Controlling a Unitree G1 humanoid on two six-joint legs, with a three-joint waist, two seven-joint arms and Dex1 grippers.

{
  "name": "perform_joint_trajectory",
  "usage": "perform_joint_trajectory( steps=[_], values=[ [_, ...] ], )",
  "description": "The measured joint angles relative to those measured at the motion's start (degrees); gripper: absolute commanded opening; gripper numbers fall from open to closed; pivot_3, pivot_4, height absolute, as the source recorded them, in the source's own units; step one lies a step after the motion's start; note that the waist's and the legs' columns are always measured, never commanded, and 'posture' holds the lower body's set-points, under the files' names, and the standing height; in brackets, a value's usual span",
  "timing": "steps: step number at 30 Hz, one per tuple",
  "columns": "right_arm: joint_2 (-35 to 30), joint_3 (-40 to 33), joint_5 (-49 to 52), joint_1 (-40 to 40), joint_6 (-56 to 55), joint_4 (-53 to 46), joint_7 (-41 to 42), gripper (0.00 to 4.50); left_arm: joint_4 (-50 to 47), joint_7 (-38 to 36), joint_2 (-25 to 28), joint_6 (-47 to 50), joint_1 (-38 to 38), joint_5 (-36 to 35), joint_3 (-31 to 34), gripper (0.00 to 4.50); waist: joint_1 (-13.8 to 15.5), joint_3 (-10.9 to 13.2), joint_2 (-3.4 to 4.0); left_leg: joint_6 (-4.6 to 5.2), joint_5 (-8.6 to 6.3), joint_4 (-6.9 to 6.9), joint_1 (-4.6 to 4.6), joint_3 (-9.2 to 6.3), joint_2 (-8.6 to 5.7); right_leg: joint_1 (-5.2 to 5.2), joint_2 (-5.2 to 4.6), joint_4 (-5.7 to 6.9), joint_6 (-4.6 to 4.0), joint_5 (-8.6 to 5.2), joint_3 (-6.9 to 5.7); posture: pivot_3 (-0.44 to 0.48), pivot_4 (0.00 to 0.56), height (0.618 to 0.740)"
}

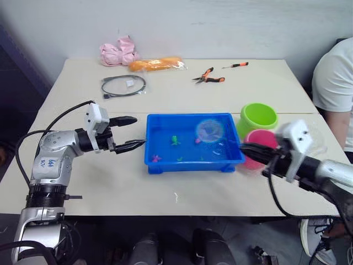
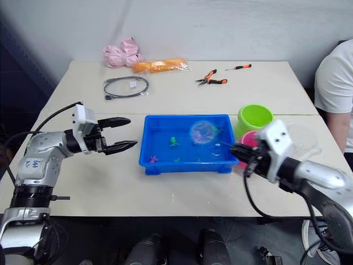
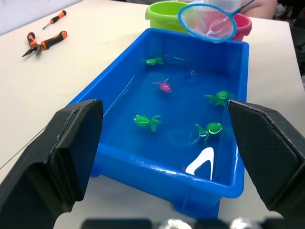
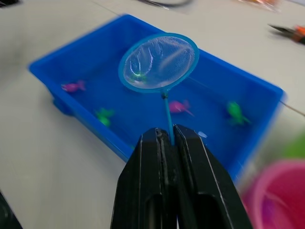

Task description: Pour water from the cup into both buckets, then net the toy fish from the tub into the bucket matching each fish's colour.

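The blue tub (image 1: 187, 164) sits mid-table with water and several tiny pink and green toy fish (image 3: 147, 121) in it. My right gripper (image 1: 244, 147) is shut on the net's thin handle at the tub's right end. The net (image 4: 158, 62), its light blue hoop looking empty, hangs over the tub's far right part. Just right of the tub stand the lime green bucket (image 1: 258, 117) and, nearer to me, the pink bucket (image 1: 260, 138). The clear cup (image 2: 302, 139) stands behind my right wrist, partly hidden. My left gripper (image 1: 139, 131) is open, level with the tub's left wall and close to it.
At the table's far side lie orange-handled pliers (image 1: 208, 77), a small screwdriver (image 1: 236, 65), a coiled black cable (image 1: 123, 86), an orange bag (image 1: 156, 64) and a pink bundle (image 1: 117, 53). A person in a white shirt (image 1: 333, 83) stands at the table's right edge.
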Motion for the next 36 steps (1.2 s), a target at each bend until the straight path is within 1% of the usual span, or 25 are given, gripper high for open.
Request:
perform_joint_trajectory(
  steps=[3,5,8,9,15,21,27,36],
  values=[
    [-1.0,6.0,-5.2,-3.1,0.5,2.5,-1.6,0.0,-4.0,1.2,-0.5,1.3,1.7,-0.1,0.0,4.44,0.2,0.0,0.0,0.05,-0.03,0.0,-0.12,0.12,-0.05,-0.07,0.01,0.04,0.12,0.06,0.02,0.0,0.15,0.74],
    [-2.1,8.2,-8.5,-5.1,0.5,3.9,-1.9,0.0,-6.4,2.3,-0.6,2.0,3.5,-0.3,0.1,4.44,0.1,0.0,0.0,0.08,-0.04,0.0,-0.15,0.15,-0.09,-0.09,0.04,0.01,0.15,0.08,0.01,0.0,0.15,0.74],
    [-6.1,12.7,-16.0,-8.4,-2.1,5.4,-1.7,0.0,-9.0,3.9,-0.8,3.1,5.7,-0.7,0.5,4.44,0.0,0.0,0.0,0.07,-0.04,0.01,-0.14,0.16,-0.07,-0.08,0.06,-0.03,0.17,0.09,0.01,0.0,0.15,0.74],
    [-6.4,13.4,-17.4,-8.9,-2.7,5.9,-1.7,0.0,-9.2,4.1,-0.8,3.2,5.9,-0.8,0.6,4.44,0.0,0.0,0.0,0.07,-0.04,0.01,-0.14,0.16,-0.06,-0.09,0.06,-0.03,0.17,0.09,0.01,0.0,0.15,0.74],
    [-7.6,21.5,-32.3,-12.0,-12.3,12.2,-1.6,0.0,-10.8,5.9,-1.2,3.5,6.6,-0.9,0.9,4.44,-0.3,0.0,0.0,0.03,-0.02,0.0,-0.13,0.19,-0.05,-0.1,0.11,-0.07,0.17,0.09,0.0,0.0,0.15,0.74],
    [-6.9,26.5,-44.8,-12.0,-23.2,20.7,-1.6,0.0,-12.7,6.5,-1.3,4.6,6.9,-0.9,0.9,4.44,-0.7,0.0,0.0,0.0,0.0,0.0,-0.13,0.23,-0.04,-0.1,0.14,0.01,0.17,0.09,-0.03,0.0,0.15,0.74],
    [-3.6,27.0,-48.8,-11.6,-26.7,23.0,0.5,0.0,-13.0,6.5,-1.0,5.5,7.4,-0.9,0.9,4.44,-0.9,0.0,0.0,-0.07,0.02,0.0,-0.09,0.27,0.05,-0.1,0.19,0.03,0.17,0.09,-0.04,0.0,0.15,0.74],
    [-0.8,27.3,-51.4,-11.1,-25.9,23.8,5.4,0.0,-13.0,5.6,-0.3,5.6,7.9,-0.9,0.9,4.44,-0.8,0.0,0.0,-0.07,0.02,0.01,-0.09,0.26,0.04,-0.1,0.18,0.04,0.17,0.09,-0.03,0.0,0.15,0.74]
  ],
)
